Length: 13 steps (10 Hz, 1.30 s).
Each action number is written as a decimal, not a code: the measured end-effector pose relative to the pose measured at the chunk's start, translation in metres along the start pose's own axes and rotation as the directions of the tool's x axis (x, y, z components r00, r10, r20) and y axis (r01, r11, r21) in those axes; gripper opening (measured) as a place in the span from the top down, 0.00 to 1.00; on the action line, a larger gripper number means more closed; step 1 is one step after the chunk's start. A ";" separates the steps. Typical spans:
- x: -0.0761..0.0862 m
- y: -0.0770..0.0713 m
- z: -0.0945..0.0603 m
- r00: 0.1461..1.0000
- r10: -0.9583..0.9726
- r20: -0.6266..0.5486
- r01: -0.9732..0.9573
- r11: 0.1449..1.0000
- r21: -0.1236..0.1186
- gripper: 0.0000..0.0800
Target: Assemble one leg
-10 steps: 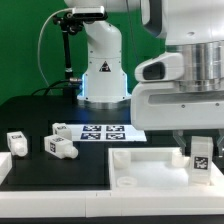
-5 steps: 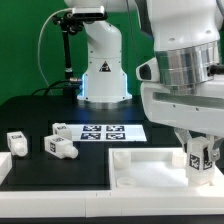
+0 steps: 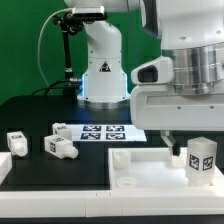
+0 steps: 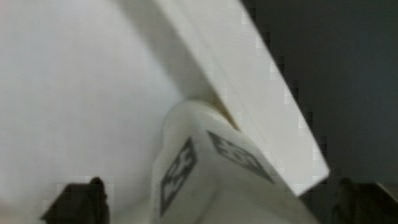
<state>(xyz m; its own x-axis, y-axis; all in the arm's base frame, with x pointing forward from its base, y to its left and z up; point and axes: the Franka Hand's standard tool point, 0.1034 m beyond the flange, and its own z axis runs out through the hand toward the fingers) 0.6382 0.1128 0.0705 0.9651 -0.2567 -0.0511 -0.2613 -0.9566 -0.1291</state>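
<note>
The leg is a small white block with smooth matte faces and squared edges, and it stands upright with its long axis vertical, in the corner of the large flat white tray-like piece at the exterior view's right. A black-and-white square tag covers the face turned toward the exterior camera, and the top face is plain white. In the wrist view the leg appears as a pale wedge with two tagged faces meeting at an edge, beside the raised white rim of that piece. The tray-like piece is a broad, shallow, square form with a low rim; the leg is the only block standing in it. The tool hangs just above the leg with one finger in plain view left of the leg and the other hidden behind it; in the wrist view two dark fingertips show spread either side of the leg, so the tool stands apart and not clamped on it. On the black desk, well apart toward the exterior view's left, lie three other small tagged white blocks, one on its side and one near the edge. Behind them lies the marker board, thin and flat, carrying several tags.
</note>
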 end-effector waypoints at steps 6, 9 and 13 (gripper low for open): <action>0.012 0.003 -0.004 0.814 -0.577 -0.061 0.575 0.817 -0.055 0.19; 0.014 0.003 -0.004 0.758 -0.648 -0.073 0.644 0.761 -0.078 0.34; 0.013 0.003 -0.004 0.895 -0.436 -0.090 0.433 0.900 -0.055 0.64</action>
<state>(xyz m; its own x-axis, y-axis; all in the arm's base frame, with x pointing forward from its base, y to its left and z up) 0.6504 0.1062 0.0731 0.9795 0.1753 0.0995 0.1838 -0.9794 -0.0835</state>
